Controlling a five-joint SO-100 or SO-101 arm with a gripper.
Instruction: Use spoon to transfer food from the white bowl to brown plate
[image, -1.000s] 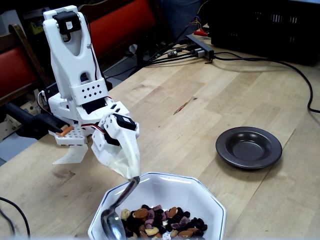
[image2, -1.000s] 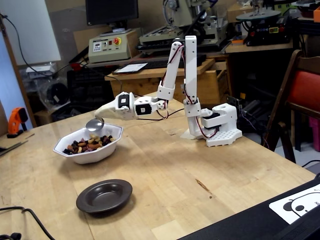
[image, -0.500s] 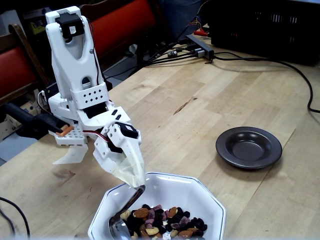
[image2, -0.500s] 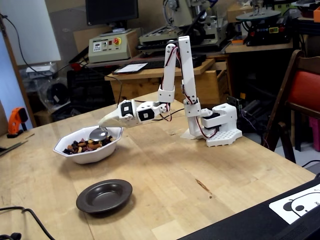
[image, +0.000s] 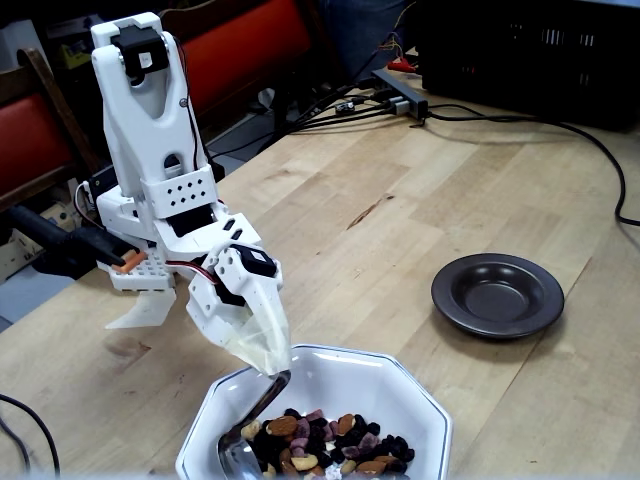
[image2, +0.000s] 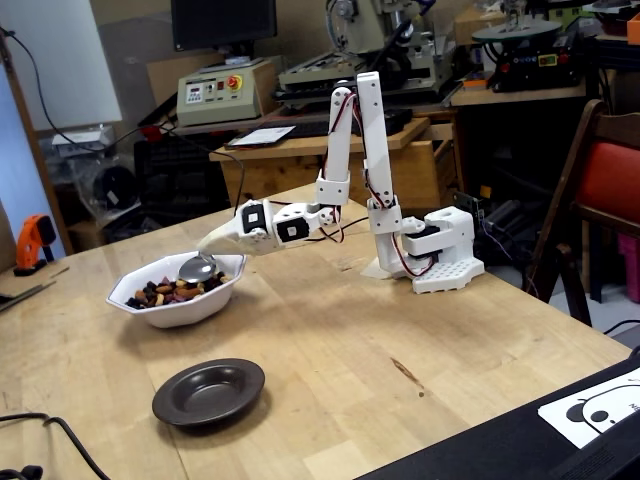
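The white bowl (image: 400, 400) (image2: 215, 300) holds the food (image: 325, 443) (image2: 172, 291), a mix of nuts and dark dried fruit. The silver spoon (image: 243, 440) (image2: 194, 268) has its tape-wrapped handle end held in my gripper (image: 272, 362) (image2: 212, 241), which is shut on it above the bowl's rim. The spoon's oval bowl dips inside the white bowl at the edge of the food pile. The brown plate (image: 497, 293) (image2: 208, 391) sits empty on the wooden table, apart from the bowl.
The arm's white base (image2: 440, 250) stands on the table behind the bowl. Black cables (image: 560, 130) run across the far table. A red-backed chair (image2: 605, 190) stands beside the table, and a black cord (image2: 50, 425) lies near the front edge.
The arm lowered, bringing the spoon from above the bowl's rim down into the white bowl at the food. Between half a second ago and now nothing visibly moved.
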